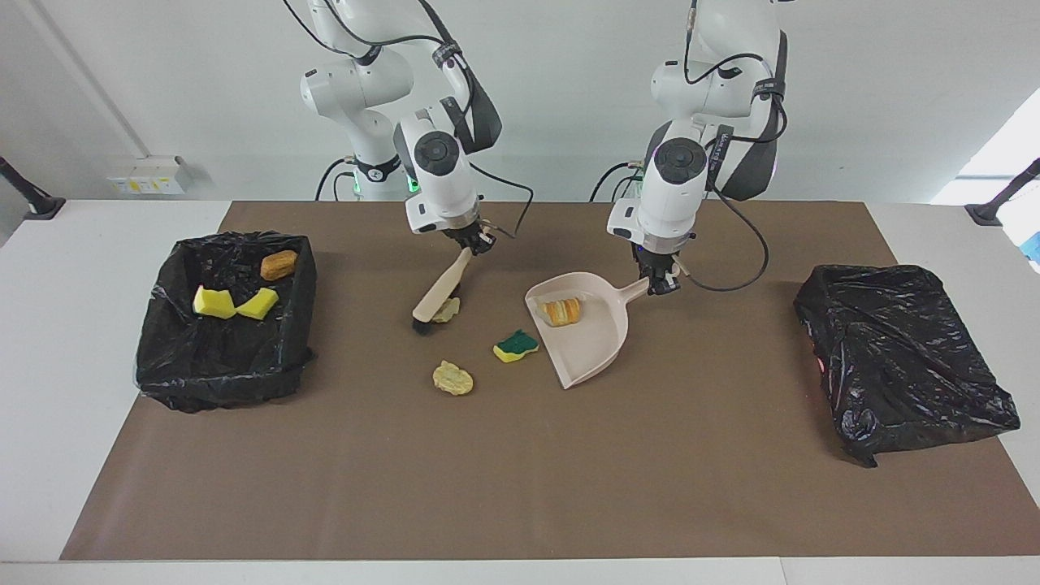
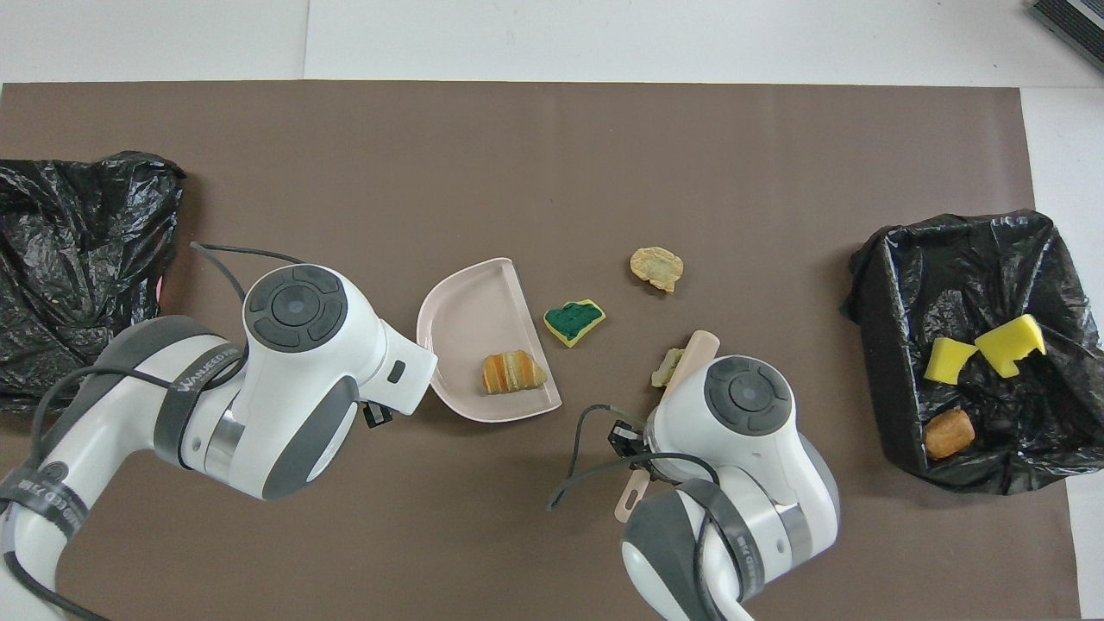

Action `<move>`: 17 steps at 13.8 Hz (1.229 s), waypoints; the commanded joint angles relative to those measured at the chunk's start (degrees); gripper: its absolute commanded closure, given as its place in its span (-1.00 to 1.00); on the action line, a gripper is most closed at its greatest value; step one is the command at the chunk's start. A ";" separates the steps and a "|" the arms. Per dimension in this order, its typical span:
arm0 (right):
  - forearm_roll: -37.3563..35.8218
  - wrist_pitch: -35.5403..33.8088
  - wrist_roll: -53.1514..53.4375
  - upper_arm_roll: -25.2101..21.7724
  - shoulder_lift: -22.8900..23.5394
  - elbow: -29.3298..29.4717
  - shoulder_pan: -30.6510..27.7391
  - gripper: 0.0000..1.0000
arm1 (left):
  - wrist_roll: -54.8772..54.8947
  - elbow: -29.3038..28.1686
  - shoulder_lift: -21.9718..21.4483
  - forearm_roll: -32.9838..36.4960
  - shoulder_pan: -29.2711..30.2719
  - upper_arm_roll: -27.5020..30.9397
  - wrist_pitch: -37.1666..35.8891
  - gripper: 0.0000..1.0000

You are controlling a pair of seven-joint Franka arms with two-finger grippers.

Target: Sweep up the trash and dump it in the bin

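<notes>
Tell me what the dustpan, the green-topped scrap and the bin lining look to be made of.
Dustpan: likely rigid plastic, matte beige, smooth moulded rim.
Green-topped scrap: seemingly a sponge piece, yellow foam under a darker green scouring layer.
Bin lining: thin black plastic film, glossy and crumpled, with bright creases.

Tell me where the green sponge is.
The green sponge lies on the mat mid-table, just off the dustpan's open edge, toward the right arm's end, with a tan lump beside it.
</notes>
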 commanded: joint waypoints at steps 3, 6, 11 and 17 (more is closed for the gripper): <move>0.11 -4.81 -6.14 0.05 13.19 18.57 2.26 1.00 | -0.64 -2.26 -1.78 -0.90 -0.62 0.41 1.61 1.00; -0.06 -14.47 -13.16 -0.22 12.24 24.31 1.57 1.00 | -1.25 -2.26 -1.78 -0.90 -0.62 0.49 1.52 1.00; -14.18 -18.28 -28.54 -0.66 10.12 24.05 -3.88 1.00 | -1.25 -2.26 -1.78 -0.90 -0.62 0.49 1.52 1.00; -22.39 -8.10 -39.72 -0.48 15.21 20.98 -10.66 1.00 | -2.74 -2.26 -1.78 -0.98 -0.62 0.41 1.70 1.00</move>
